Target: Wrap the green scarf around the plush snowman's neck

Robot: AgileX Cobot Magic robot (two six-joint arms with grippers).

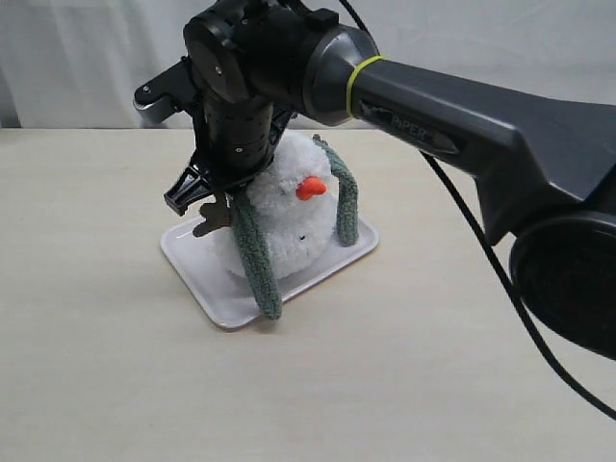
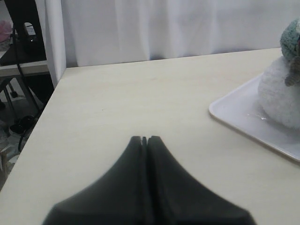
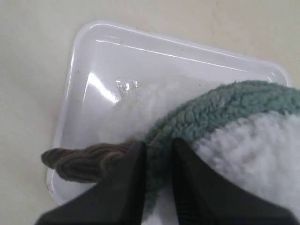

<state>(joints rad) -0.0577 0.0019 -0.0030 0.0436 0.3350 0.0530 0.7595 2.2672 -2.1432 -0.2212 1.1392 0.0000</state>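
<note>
The plush snowman (image 1: 289, 207) stands upright on a white tray (image 1: 207, 289), orange nose facing the front. The green scarf (image 1: 255, 255) lies behind its neck, with one end hanging down each side of the front; the left end reaches past the tray rim. My right gripper (image 1: 217, 197) reaches across to the snowman's own right side. In the right wrist view the right gripper (image 3: 158, 145) is opening around the green scarf (image 3: 220, 105), next to the brown twig arm (image 3: 82, 161). My left gripper (image 2: 144, 139) is shut on nothing above bare table, well away from the snowman (image 2: 281, 93).
The right arm's dark body (image 1: 462, 125) stretches from the right edge over the snowman's head. The wooden table (image 1: 115, 366) surrounds the tray. The table's corner edge (image 2: 51, 93) and a white curtain (image 2: 164, 28) show in the left wrist view.
</note>
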